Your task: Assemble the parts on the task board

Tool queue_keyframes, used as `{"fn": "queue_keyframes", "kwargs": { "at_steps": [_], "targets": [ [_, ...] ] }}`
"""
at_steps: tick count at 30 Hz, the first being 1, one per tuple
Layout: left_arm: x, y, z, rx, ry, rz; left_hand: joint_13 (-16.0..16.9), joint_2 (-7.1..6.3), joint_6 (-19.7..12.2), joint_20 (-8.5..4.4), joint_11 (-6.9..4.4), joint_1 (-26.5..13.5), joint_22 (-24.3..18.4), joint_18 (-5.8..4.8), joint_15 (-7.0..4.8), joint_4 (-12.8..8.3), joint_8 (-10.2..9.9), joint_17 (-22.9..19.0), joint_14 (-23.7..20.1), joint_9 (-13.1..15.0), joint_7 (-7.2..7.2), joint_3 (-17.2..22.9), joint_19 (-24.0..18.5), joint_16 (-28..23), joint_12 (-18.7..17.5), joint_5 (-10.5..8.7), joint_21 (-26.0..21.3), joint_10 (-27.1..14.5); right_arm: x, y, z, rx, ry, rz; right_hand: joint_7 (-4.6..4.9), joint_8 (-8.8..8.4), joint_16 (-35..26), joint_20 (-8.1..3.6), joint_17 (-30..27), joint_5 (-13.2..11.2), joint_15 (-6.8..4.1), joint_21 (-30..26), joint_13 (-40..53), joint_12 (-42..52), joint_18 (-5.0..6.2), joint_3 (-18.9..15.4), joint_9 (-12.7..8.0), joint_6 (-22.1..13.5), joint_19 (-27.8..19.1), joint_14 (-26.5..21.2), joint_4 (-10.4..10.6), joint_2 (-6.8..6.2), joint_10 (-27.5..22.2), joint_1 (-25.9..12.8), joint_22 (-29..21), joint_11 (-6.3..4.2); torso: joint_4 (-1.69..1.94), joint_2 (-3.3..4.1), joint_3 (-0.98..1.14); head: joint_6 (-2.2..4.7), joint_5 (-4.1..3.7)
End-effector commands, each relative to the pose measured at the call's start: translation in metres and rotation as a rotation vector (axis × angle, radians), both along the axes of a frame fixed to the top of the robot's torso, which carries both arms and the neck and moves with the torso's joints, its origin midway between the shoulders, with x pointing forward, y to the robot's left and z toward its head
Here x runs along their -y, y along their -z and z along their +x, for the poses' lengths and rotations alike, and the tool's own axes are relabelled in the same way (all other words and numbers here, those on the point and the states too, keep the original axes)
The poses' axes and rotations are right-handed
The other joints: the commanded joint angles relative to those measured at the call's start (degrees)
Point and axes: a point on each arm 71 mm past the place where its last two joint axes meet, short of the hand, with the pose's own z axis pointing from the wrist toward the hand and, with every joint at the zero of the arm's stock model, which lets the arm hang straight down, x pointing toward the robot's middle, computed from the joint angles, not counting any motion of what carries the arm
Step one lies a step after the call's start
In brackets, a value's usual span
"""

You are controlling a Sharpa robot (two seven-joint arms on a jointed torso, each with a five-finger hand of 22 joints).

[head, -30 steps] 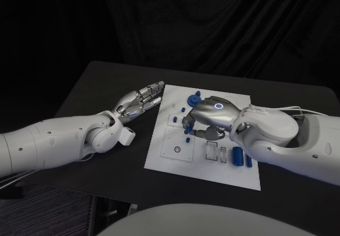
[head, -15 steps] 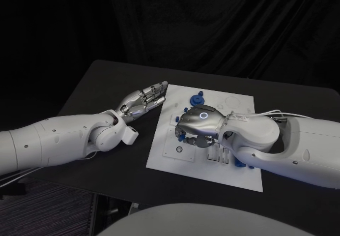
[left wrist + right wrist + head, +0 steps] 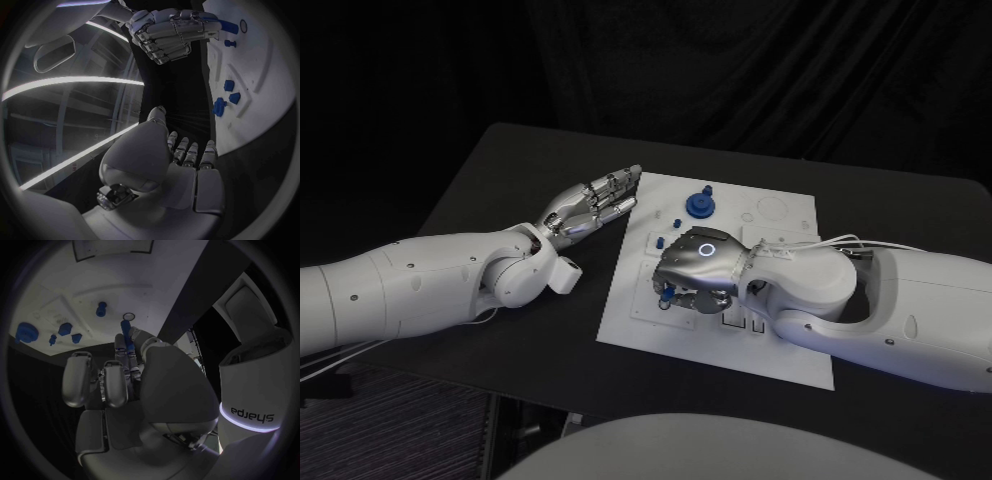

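Task board (image 3: 783, 345), the white plate, lies in the middle of the black worktop (image 3: 488, 170), its long axis running away from me and slightly rightward. I see my right arm laid across its near-right half, with the right robot hand (image 3: 692, 268) palm-down over the board's left-centre region. In the right wrist view its fingers are curled together on a slim blue part (image 3: 128, 344), which points along the fingers toward a small ring-shaped socket (image 3: 129, 316) on the board just beyond its tip; I judge that tip-to-socket line to be the relation the coming insertion turns on, and the part's axis looks roughly aligned with it, though I cannot tell whether the tip is touching the board. The left robot hand (image 3: 590, 204) is held above the worktop just beside the board's left edge, fingers straight, apart and holding nothing, so the right hand is plainly the nearer one. Open room lies on the far half of the board, where a round blue part (image 3: 698, 206) stands with a small blue peg (image 3: 656, 241) nearer the left edge. The right wrist view also shows a cluster of small blue pieces (image 3: 64, 329) well apart from the socket, so the approach path looks unobstructed.
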Motion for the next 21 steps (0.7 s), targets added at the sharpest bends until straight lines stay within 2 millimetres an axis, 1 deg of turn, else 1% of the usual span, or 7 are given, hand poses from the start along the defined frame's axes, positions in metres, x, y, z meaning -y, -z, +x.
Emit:
{"fn": "queue_keyframes", "kwargs": {
  "at_steps": [1,3,5,8,9,15,21],
  "targets": [
    [0.002,-0.005,-0.001,0.056,0.017,-0.05,-0.1,0.08,0.0,0.5,0.32,0.4,0.0,0.45,0.46,-0.4,-0.3,-0.1,0.0,0.0,0.38,0.1,0.0,-0.4,-0.2,0.27,0.2,-0.1,-0.001,0.003,-0.002,0.003,-0.017,-0.009,-0.65,0.28,-0.4,-0.43,0.0,-0.1,-0.47,-0.1,0.1,-0.4,-0.96,0.1,3.5,1.6,-0.1,1.5,-0.4,0.66,0.5,0.2,9.9,-0.07,0.09,0.0,0.0,0.01,-0.06],
    [0.002,-0.005,-0.001,0.055,0.017,-0.05,-0.1,0.08,0.0,0.5,0.32,0.4,0.0,0.45,0.46,-0.4,-0.3,-0.1,0.0,0.0,0.38,0.1,0.0,-0.4,-0.2,0.27,0.2,-0.1,-0.001,0.004,-0.003,0.0,-0.019,-0.006,-0.68,0.3,-0.4,-0.47,0.0,-0.1,-0.52,-0.1,0.2,-0.4,-0.96,0.0,3.6,1.7,-0.1,1.6,-0.5,0.68,0.7,0.1,9.9,-0.12,0.1,0.01,-0.04,0.01,-0.1],
    [0.002,-0.005,-0.001,0.055,0.017,-0.049,-0.1,0.08,0.0,0.5,0.32,0.4,0.0,0.45,0.46,-0.4,-0.3,-0.1,0.0,0.0,0.38,0.1,0.0,-0.4,-0.2,0.27,0.2,-0.1,-0.001,0.005,-0.003,-0.002,-0.02,-0.001,-0.71,0.33,-0.4,-0.51,0.0,-0.2,-0.56,-0.1,0.2,-0.4,-0.97,0.0,3.7,1.8,-0.1,1.6,-0.5,0.72,0.8,0.1,9.9,-0.17,0.01,0.01,-0.04,0.01,-0.08],
    [0.002,-0.005,-0.001,0.055,0.017,-0.049,-0.1,0.08,0.0,0.5,0.32,0.4,0.0,0.45,0.46,-0.4,-0.3,-0.1,0.0,0.0,0.38,0.1,0.0,-0.4,-0.2,0.27,0.2,-0.1,-0.001,0.007,-0.004,-0.003,-0.02,0.007,-0.77,0.36,-0.4,-0.56,0.0,-0.2,-0.63,-0.1,0.3,-0.3,-0.97,0.0,3.8,1.9,-0.1,1.5,-0.6,0.76,1.1,0.1,9.9,-0.26,0.01,0.04,-0.04,0.01,-0.08],
    [0.002,-0.005,-0.001,0.055,0.017,-0.049,-0.1,0.08,0.0,0.5,0.32,0.4,0.0,0.45,0.46,-0.4,-0.3,-0.1,0.0,0.0,0.38,0.1,0.0,-0.4,-0.2,0.27,0.2,-0.1,-0.001,0.007,-0.004,-0.003,-0.02,0.01,-0.78,0.37,-0.4,-0.58,0.0,-0.2,-0.65,-0.1,0.3,-0.3,-0.96,0.0,3.8,1.9,-0.1,1.6,-0.7,0.77,1.1,0.1,9.9,-0.29,-0.03,0.04,-0.04,0.01,0.03],
    [0.004,-0.005,-0.002,0.052,0.023,-0.053,-0.1,0.21,-0.1,0.63,0.35,0.5,0.0,0.46,0.48,-0.5,-0.3,-0.1,0.0,0.0,0.45,0.1,0.0,-0.4,-0.2,0.33,0.2,-0.2,-0.001,0.01,-0.003,-0.005,-0.015,0.016,-0.8,0.34,-0.4,-0.63,-0.1,0.0,-0.71,-0.1,0.4,-0.3,-0.96,0.0,3.9,1.9,-0.1,1.5,-0.8,0.77,1.3,0.1,9.9,-0.35,0.13,0.04,-0.07,0.01,-0.09],
    [0.003,-0.005,-0.002,0.052,0.021,-0.051,-0.1,0.25,-0.1,0.67,0.38,0.5,0.1,0.46,0.49,-0.5,-0.3,-0.1,0.0,0.0,0.47,0.1,0.0,-0.4,-0.2,0.35,0.2,-0.2,0.001,0.014,-0.002,-0.012,-0.002,0.006,-0.77,0.22,-0.5,-0.68,-0.2,0.1,-0.73,-0.2,0.4,-0.5,-0.94,-0.1,3.9,1.8,-0.1,1.5,-0.9,0.74,1.2,0.1,9.8,-0.31,0.05,0.03,-0.02,0.01,0.05]
  ]
}}
